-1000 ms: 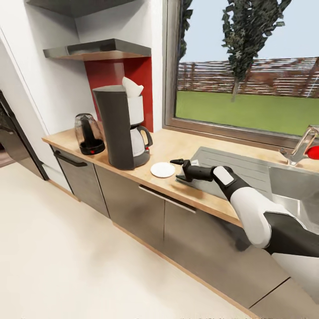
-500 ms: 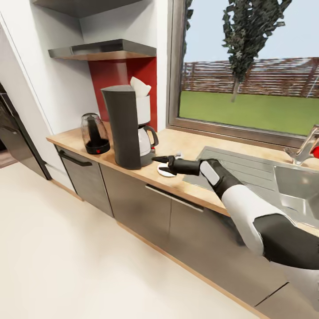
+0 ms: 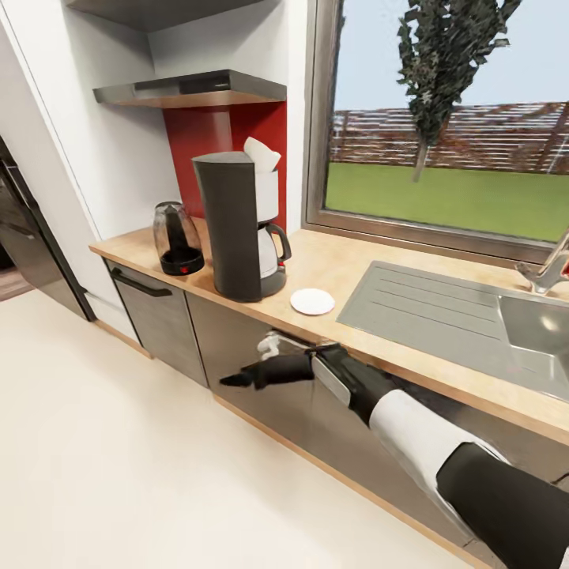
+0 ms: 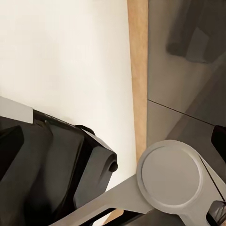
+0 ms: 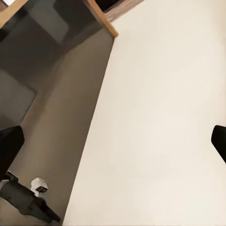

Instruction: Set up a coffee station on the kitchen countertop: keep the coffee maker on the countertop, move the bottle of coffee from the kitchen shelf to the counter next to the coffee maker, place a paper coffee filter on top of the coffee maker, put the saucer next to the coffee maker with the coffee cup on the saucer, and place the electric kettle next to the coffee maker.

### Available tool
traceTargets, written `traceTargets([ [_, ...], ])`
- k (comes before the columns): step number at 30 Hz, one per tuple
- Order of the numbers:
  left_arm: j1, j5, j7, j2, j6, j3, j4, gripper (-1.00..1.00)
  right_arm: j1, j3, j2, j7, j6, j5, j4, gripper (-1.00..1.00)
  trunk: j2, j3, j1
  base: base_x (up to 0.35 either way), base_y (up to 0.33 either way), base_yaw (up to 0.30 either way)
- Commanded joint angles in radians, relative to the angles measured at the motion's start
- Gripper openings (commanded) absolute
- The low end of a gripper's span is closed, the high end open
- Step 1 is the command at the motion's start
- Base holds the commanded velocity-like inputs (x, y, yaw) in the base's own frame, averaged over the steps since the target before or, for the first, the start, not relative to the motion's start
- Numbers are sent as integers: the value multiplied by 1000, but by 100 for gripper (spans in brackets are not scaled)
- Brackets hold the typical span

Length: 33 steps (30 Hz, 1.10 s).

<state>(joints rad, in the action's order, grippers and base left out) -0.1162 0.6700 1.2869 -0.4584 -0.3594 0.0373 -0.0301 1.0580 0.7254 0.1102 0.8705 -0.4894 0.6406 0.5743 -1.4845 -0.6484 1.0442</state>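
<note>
Worktop of pale wood-grain, the kitchen countertop [image 3: 348, 273] runs over flat grey cabinet fronts [image 3: 237, 348]. From the left on it: the rounded smoky-glass electric kettle [image 3: 177, 237] on its black base, the tall matte dark grey coffee maker [image 3: 237, 225] with a white paper filter [image 3: 261, 155] poking from its basket, then the flat round white saucer [image 3: 312, 301], bare, just beside the machine. A ribbed steel sink drainer [image 3: 427, 304] follows. The right gripper [image 3: 237, 380] hangs below the counter edge, before the cabinets; the right wrist view shows its fingertips [image 5: 12, 143] spread wide over cream floor [image 5: 160, 122], holding nothing. The left wrist view shows black fingertips at both side edges, so that gripper is open. No writing is legible.
</note>
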Motion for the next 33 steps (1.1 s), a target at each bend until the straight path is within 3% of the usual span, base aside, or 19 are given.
traceTargets([
  [1, 0, 5, 3, 0, -10, 4, 0, 100, -22, 6, 0, -1, 1, 10, 1, 100, -1, -1, 0, -1, 16, 0],
  [3, 0, 5, 3, -1, -10, 3, 0, 100, -129, 12, -7, 0, 30, 8, -3, 100, -1, -1, 0, 0, 7, 0],
  [4, 0, 5, 3, -1, -10, 3, 0, 100, -156, 12, -9, 1, 39, 7, -6, 100, -1, -1, 0, 0, 4, 0],
  [5, 0, 5, 3, -1, -8, 3, -2, 100, -274, 13, -42, 5, 120, 6, -29, 100, -1, -1, 0, 0, 2, 0],
  [6, 0, 5, 3, -2, -7, 2, -2, 100, -327, 14, -69, 7, 169, 7, -46, 100, -1, -1, 0, 0, 1, 0],
  [10, 0, 5, 3, -2, -5, 2, -5, 100, -470, 12, -150, 13, 259, 13, -161, 100, -1, -1, 0, 0, 0, 0],
  [12, 0, 6, 3, -2, -4, 2, -8, 100, -518, 12, -167, 23, 295, 14, -223, 100, -1, -1, 0, 0, 0, 0],
  [14, 0, 6, 3, -2, -3, 2, -9, 100, -546, 11, -173, 28, 336, 14, -266, 100, -1, -1, 0, 0, 0, 0],
  [17, 0, 6, 3, 0, 0, -1, -19, 100, -603, 11, -180, 34, 454, 13, -403, 100, -1, -1, 0, 0, 0, 0],
  [21, 0, 6, 3, 1, 4, -7, -50, 100, -633, 11, -183, 32, 532, 12, -549, 100, -1, -1, 0, 0, 0, 0],
  [25, 0, 6, 2, 1, 42, -17, -69, 100, -684, 12, -188, 25, 589, 11, -601, 100, -1, -1, 0, 0, 0, 0],
  [29, 0, 7, -3, 7, 88, -71, -90, 100, -713, 13, -190, 10, 617, 9, -621, 100, -1, -1, 0, 0, 0, 0],
  [33, 0, 5, -79, 38, 225, -104, -98, 100, -728, 14, -189, -26, 624, 7, -626, 100, -1, -1, 0, 0, 0, 0],
])
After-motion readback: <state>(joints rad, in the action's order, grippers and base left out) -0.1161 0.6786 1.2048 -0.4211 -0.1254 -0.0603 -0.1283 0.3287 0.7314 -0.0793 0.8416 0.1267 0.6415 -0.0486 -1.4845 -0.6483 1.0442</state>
